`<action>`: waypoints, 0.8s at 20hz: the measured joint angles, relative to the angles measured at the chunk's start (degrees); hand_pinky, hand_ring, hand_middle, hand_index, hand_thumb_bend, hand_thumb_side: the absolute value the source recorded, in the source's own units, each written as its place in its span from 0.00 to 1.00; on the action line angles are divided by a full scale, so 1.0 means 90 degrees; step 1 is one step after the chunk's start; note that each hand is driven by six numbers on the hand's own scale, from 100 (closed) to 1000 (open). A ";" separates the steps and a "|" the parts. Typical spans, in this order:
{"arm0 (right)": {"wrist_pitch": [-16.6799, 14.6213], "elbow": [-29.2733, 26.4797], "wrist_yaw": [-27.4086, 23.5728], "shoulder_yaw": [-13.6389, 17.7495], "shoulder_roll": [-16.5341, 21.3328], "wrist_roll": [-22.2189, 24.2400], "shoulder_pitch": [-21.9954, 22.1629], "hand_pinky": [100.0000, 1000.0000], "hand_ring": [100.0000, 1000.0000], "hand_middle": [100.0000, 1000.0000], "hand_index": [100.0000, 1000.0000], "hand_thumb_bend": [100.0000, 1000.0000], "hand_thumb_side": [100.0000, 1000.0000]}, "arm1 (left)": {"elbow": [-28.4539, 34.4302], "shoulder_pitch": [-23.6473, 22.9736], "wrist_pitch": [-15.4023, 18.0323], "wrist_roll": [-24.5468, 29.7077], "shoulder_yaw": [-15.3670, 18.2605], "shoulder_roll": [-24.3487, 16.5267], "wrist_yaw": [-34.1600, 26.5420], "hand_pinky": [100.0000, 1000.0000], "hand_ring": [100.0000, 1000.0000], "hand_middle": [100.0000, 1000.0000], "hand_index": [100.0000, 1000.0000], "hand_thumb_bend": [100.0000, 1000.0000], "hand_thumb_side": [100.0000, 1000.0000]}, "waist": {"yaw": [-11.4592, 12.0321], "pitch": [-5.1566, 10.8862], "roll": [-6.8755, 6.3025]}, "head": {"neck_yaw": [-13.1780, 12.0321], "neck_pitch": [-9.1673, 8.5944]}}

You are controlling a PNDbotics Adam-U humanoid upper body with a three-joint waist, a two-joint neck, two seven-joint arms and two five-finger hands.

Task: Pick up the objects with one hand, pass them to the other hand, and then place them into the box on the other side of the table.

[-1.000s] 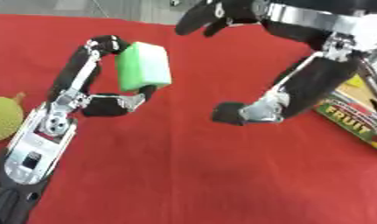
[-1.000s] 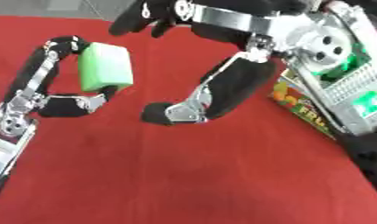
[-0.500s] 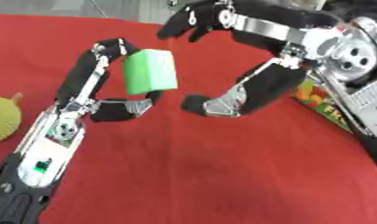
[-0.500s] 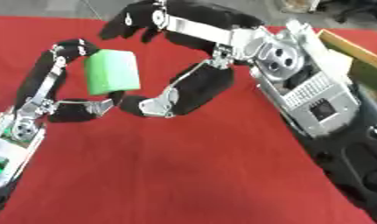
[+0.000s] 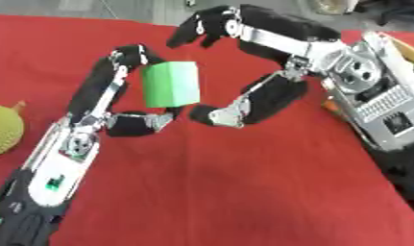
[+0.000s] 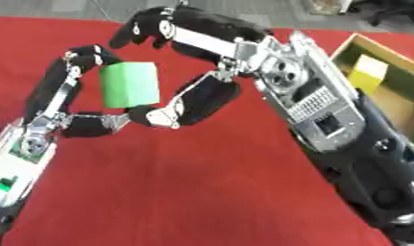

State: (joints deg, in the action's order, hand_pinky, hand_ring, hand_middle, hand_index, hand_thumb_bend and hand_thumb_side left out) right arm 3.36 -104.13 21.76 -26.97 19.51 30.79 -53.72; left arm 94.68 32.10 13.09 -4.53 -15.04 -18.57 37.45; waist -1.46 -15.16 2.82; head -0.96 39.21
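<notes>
The green block point(image 5: 170, 84) was held up above the red table point(image 5: 226, 192), between the fingers and the thumb of the left hand point(image 5: 126, 96). One finger curled over its top left corner and the thumb lay under its lower edge, so the left hand was closed on it. The right hand point(image 6: 193, 72) was spread wide around the same block: its upper fingers arched above the top, and its thumb reached in below, beside the left thumb. It was not possible to see if the right hand touched the block, but it had no hold on it yet.

The block looked like a light piece with flat, smooth faces and rounded edges, perhaps foam or plastic. Such faces could slide between hard fingers, so the safest hold seemed to be across two opposite flat faces, on the right half that the left hand left free. It did not look fragile.

The box point(image 6: 386, 91) stood at the right edge of the table, well apart, with a yellow thing point(image 6: 367, 72) inside. A round yellow-green fruit point(image 5: 4, 129) lay at the far left.
</notes>
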 measured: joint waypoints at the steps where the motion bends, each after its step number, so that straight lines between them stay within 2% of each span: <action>1: -0.0032 0.0026 0.0061 -0.0010 -0.0029 -0.0032 0.0020 0.82 0.86 0.82 0.84 0.33 0.17 | 0.0002 0.0010 0.0014 0.0003 -0.0002 0.0001 0.0001 0.72 0.65 0.55 0.56 0.00 0.09 | 0.0002 0.0000 -0.0004 | -0.0001 0.0000; 9: -0.0219 0.0241 0.0446 -0.0075 -0.0159 -0.0154 0.0141 0.82 0.86 0.81 0.84 0.35 0.17 | 0.0068 0.0042 0.0163 0.0078 -0.0057 0.0003 -0.0167 0.71 0.64 0.53 0.56 0.00 0.12 | 0.0014 -0.0007 -0.0012 | -0.0077 -0.0005; 16: -0.0301 0.0255 0.0739 -0.0075 -0.0243 -0.0268 0.0206 0.81 0.84 0.78 0.82 0.39 0.18 | 0.0077 0.0081 -0.0244 -0.0067 -0.0059 0.0104 -0.0294 0.68 0.59 0.49 0.55 0.00 0.17 | 0.0033 -0.0032 -0.0021 | -0.0214 -0.0067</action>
State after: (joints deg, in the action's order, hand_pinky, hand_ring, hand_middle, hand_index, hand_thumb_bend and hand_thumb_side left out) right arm 0.66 -101.84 28.42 -27.64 17.31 28.38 -51.87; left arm 95.38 32.83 10.89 -5.13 -15.57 -17.63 34.80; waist -1.17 -15.45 2.63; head -2.89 38.60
